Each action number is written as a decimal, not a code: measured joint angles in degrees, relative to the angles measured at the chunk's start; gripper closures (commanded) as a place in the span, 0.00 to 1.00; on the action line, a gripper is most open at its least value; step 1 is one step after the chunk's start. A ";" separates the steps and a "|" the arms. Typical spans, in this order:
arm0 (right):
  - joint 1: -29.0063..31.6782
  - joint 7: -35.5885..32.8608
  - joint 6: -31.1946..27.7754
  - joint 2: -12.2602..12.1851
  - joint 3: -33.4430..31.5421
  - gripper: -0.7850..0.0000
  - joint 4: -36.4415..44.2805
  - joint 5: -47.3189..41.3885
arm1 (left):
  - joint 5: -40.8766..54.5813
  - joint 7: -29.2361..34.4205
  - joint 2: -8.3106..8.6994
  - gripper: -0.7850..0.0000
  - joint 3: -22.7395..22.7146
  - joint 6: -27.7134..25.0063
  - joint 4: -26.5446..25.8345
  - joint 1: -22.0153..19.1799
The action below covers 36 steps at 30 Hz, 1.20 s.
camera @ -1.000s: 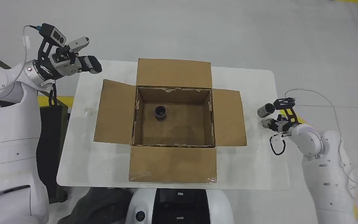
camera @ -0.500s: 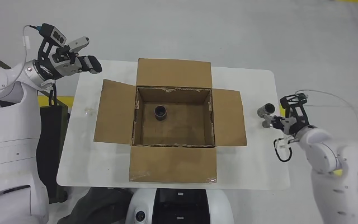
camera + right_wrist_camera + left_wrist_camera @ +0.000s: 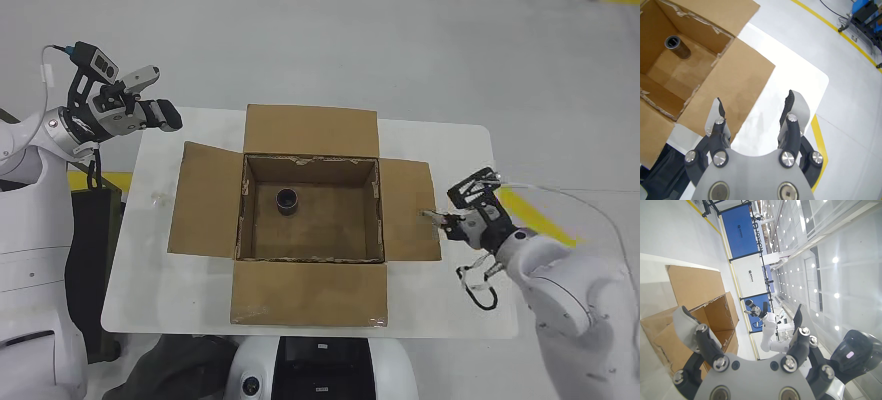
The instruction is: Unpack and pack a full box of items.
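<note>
1. The left claw (image 3: 168,114) is held above the far left corner of the worktop (image 3: 460,150), well apart from the cardboard box (image 3: 310,275). Its arm comes in from the left side. The wrist is turned so the claw lies roughly level and looks across toward the box, not down at the worktop.
2. Its fingers (image 3: 684,321) are spread wide, with nothing between them.
3. The right claw (image 3: 754,104) is near the right side of the box. The forearm slants in over the right part of the worktop, and the claw points toward the box at a downward angle.
4. The right claw's fingers (image 3: 800,106) are also wide apart and hold nothing. One fingertip is over the outer edge of the box's right flap (image 3: 408,210), and the other is over bare worktop just beside it.
5. The box sits in the middle of the worktop, open, with all four flaps folded outward.
6. A dark metal cylinder (image 3: 289,202) stands on the box floor, near the far wall and toward the left side. It is well apart from both claws.
7. The cylinder is upright, with its long axis vertical and its open end facing up. The top view therefore sees it end-on as a ring. The right wrist view shows its round top face with a dark bore, and part of its side below.
</note>
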<state>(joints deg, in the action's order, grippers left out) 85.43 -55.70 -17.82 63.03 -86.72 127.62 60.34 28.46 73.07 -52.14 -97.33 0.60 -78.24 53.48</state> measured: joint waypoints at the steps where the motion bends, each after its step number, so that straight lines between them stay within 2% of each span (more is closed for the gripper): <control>1: -0.74 -0.36 -0.30 0.03 1.18 0.20 0.07 -0.11 | 0.00 0.00 0.00 0.00 0.00 0.00 0.00 0.00; 6: -5.05 -2.24 -1.79 0.28 7.92 0.18 -0.29 -1.30 | 0.00 0.00 0.00 0.00 0.00 0.00 0.00 0.00; 12: -9.48 -4.81 -1.79 0.53 12.78 0.15 -2.30 -2.11 | 0.00 0.00 0.00 0.00 0.00 0.00 0.00 0.00; 36: -10.30 -5.09 -1.60 0.55 13.40 0.14 -2.80 -2.42 | 0.00 0.00 0.00 0.00 0.00 0.00 0.00 0.00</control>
<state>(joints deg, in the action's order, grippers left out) 75.13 -60.79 -19.42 63.58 -73.32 124.82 57.92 28.46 73.07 -52.14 -97.33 0.60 -78.24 53.48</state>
